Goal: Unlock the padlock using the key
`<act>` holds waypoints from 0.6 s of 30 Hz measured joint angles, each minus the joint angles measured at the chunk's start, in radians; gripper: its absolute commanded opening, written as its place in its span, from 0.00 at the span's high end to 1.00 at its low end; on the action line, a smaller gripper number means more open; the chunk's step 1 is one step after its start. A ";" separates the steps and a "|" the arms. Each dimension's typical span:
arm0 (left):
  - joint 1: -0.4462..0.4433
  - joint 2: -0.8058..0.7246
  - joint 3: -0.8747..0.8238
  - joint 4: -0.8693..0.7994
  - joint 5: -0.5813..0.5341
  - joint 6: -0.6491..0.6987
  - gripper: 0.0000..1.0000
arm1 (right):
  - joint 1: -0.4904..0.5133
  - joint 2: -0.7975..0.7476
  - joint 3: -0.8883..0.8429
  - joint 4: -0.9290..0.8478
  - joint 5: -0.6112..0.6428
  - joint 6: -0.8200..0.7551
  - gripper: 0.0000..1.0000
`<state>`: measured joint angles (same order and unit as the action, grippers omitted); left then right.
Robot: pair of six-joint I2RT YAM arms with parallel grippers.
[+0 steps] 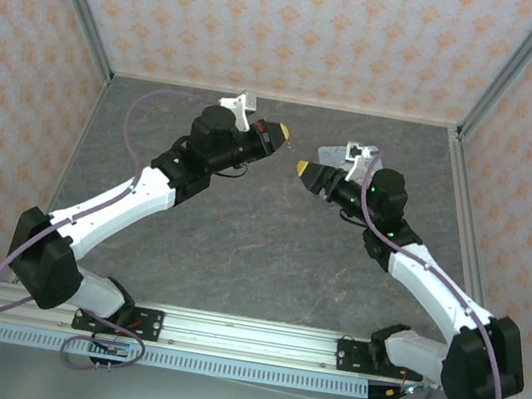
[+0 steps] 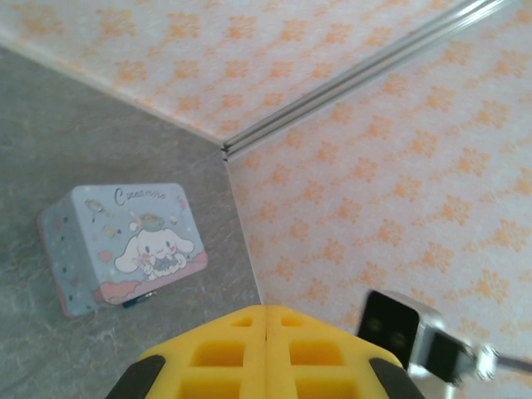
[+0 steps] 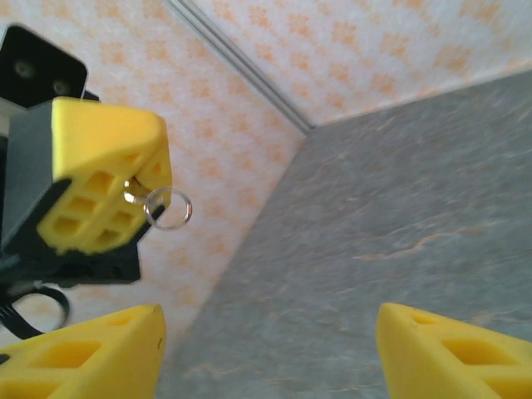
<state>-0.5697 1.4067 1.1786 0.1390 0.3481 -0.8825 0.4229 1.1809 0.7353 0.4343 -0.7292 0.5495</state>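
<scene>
Your left gripper point(image 3: 104, 179) was pinched fully closed in mid-air, its yellow fingers meeting with no gap, and at their seam it held the key point(image 3: 133, 194). Only a sliver of metal showed there, with the small wire ring point(image 3: 169, 209) hanging free just outside the tips. Your right gripper point(image 1: 303, 170) faced it from near by, also raised off the grey table point(image 1: 268, 251). In its own wrist view its two yellow fingers stood wide apart with nothing between them. In the left wrist view the padlock point(image 2: 135, 302) lay on the table as a tiny teal-blue bit at the lower edge of the pale blue cartoon-printed tin point(image 2: 125, 241). It was partly tucked under that edge, and you could not tell whether its shackle was closed. The tin sat close to the corner where the orange-patterned wall point(image 2: 374, 166) met the table, well apart from both grippers.
</scene>
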 measured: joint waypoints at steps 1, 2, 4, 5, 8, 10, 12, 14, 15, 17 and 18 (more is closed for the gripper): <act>0.000 0.000 -0.012 0.022 0.008 0.023 1.00 | -0.003 0.022 0.000 0.048 -0.021 0.062 0.33; 0.000 0.000 -0.024 0.039 0.011 0.042 1.00 | -0.005 0.042 0.000 0.096 -0.037 0.121 0.33; 0.000 0.000 -0.037 0.061 0.023 0.070 1.00 | -0.005 0.069 0.000 0.183 -0.061 0.211 0.32; 0.000 0.000 -0.039 0.070 0.035 0.082 1.00 | -0.005 0.073 0.000 0.217 -0.069 0.241 0.32; 0.000 0.000 -0.039 0.112 0.068 0.106 1.00 | -0.005 0.070 0.000 0.269 -0.078 0.283 0.32; 0.000 0.000 -0.039 0.140 0.094 0.123 1.00 | -0.005 0.072 0.000 0.288 -0.083 0.317 0.37; 0.000 0.000 -0.042 0.167 0.118 0.144 1.00 | -0.005 0.084 0.004 0.315 -0.092 0.374 0.42; 0.000 0.000 -0.045 0.190 0.135 0.167 1.00 | -0.005 0.113 0.022 0.344 -0.101 0.445 0.45; 0.000 -0.002 -0.050 0.201 0.138 0.179 1.00 | -0.005 0.128 0.029 0.361 -0.108 0.482 0.46; 0.000 -0.006 -0.064 0.217 0.144 0.204 1.00 | -0.005 0.148 0.034 0.402 -0.107 0.562 0.48; 0.000 -0.007 -0.068 0.224 0.148 0.212 1.00 | -0.005 0.154 0.034 0.423 -0.105 0.598 0.49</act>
<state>-0.5697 1.3998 1.1103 0.3630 0.4965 -0.6704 0.4179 1.3346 0.7689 0.8570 -0.8345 1.1477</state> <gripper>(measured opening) 0.046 0.524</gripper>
